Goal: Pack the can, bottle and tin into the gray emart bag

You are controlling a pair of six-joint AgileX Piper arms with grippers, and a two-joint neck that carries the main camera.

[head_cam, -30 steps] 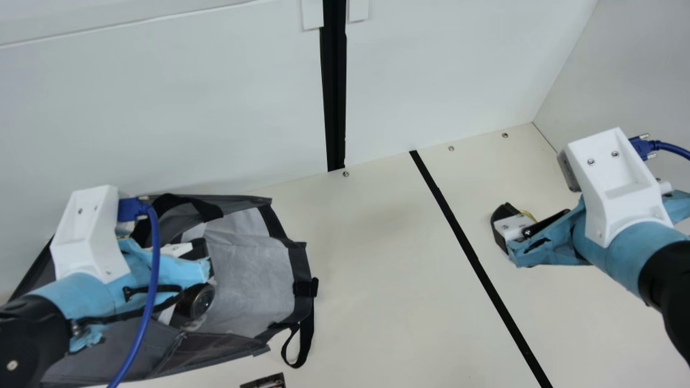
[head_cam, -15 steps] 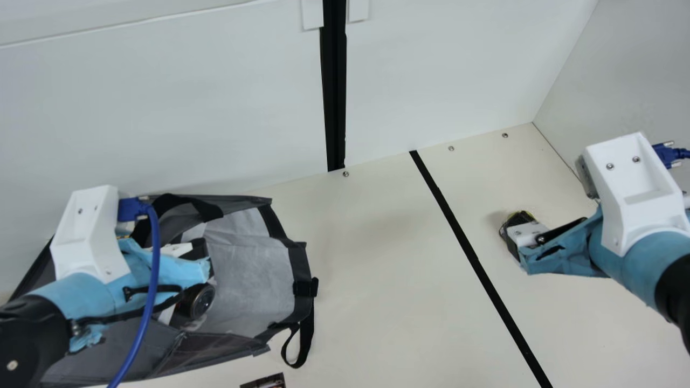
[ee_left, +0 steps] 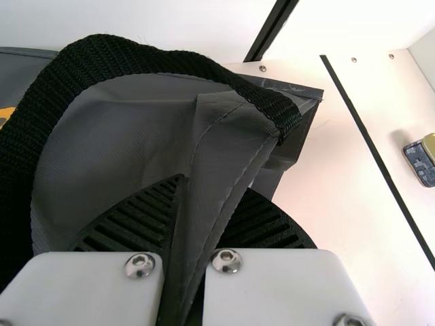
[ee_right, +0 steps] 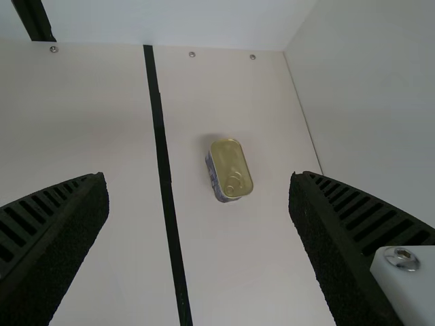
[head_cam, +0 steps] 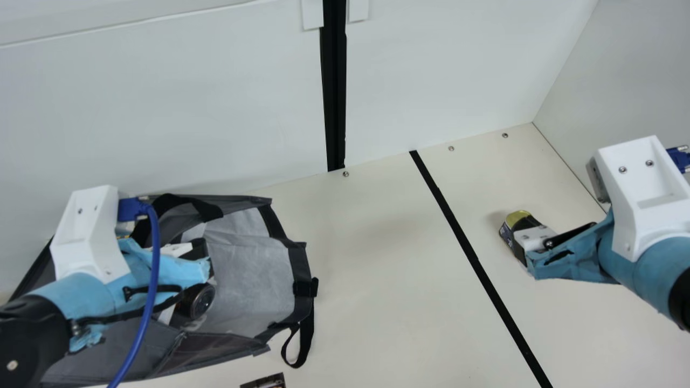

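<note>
Cream table (head_cam: 377,269), right end effector (head_cam: 524,238) farther right, tin (head_cam: 517,216) plainer.

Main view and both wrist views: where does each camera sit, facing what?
Main view: on neck, facing down at the cream table; both arms show.
Left wrist view: left wrist, facing the gray fabric bag, pinched by the black left end effector.
Right wrist view: right wrist, facing the gold rectangular tin past the open black right end effector.
Main and left wrist views share bag and tin.
</note>
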